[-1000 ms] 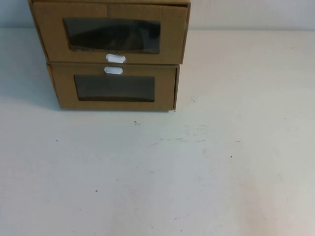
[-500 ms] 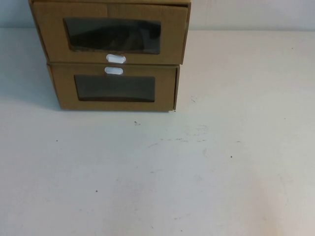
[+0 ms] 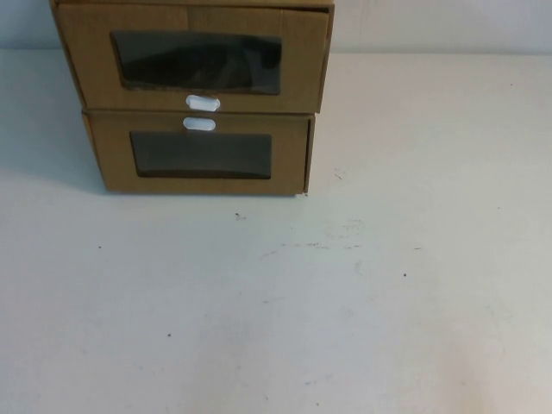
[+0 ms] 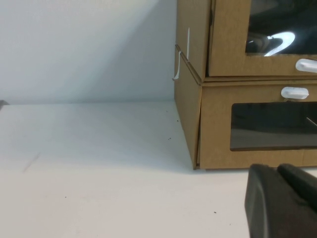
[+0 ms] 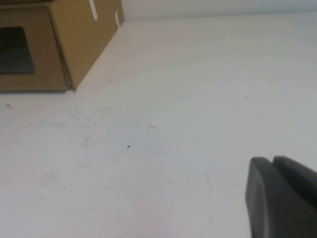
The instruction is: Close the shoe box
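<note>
At the desk's far edge, 2 stacked boxes, both claws low and clear.
Upper shoe box (image 3: 194,59) sits atop its twin (image 3: 200,155); light, stiff cardboard, best pushed flat on its front panel. Left claw (image 4: 277,171) and right claw (image 5: 272,163) hold nothing; I cannot tell their opening.

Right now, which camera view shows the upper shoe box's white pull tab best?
The high view: the white pull tab is whole, under the window of the upper shoe box. The left wrist view cuts it at the edge, above the left gripper. The right wrist view misses it, showing the boxes' side, the desk and the right gripper.
</note>
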### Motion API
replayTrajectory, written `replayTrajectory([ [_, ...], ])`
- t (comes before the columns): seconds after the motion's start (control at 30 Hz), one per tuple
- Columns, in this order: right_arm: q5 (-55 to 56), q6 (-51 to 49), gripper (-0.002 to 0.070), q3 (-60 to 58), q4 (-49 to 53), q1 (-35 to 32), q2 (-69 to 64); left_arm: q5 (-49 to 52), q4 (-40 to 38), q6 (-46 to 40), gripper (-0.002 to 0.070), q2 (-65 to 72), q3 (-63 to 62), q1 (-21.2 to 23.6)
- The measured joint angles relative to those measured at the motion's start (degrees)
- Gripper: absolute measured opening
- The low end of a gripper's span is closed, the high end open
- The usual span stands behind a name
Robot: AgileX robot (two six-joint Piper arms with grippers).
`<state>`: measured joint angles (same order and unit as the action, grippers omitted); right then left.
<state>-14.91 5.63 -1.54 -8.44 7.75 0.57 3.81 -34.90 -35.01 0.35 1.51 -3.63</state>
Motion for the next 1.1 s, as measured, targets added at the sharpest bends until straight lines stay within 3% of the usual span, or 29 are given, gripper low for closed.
replayTrajectory([
  [0.2,-5.0,0.1,-0.0011,0.0,0.0,0.0,0.0,0.0,0.0,0.0,-0.0002,0.0,0.0,0.0],
  [0.97,-5.0,0.1,-0.0011,0.0,-0.2,0.0,0.2,0.0,0.0,0.0,-0.0002,0.0,0.0,0.0],
  [1.1,-5.0,0.1,-0.0011,0.0,-0.2,0.0,0.2,1.2,8.0,1.8,-0.0002,0.0,0.0,0.0],
])
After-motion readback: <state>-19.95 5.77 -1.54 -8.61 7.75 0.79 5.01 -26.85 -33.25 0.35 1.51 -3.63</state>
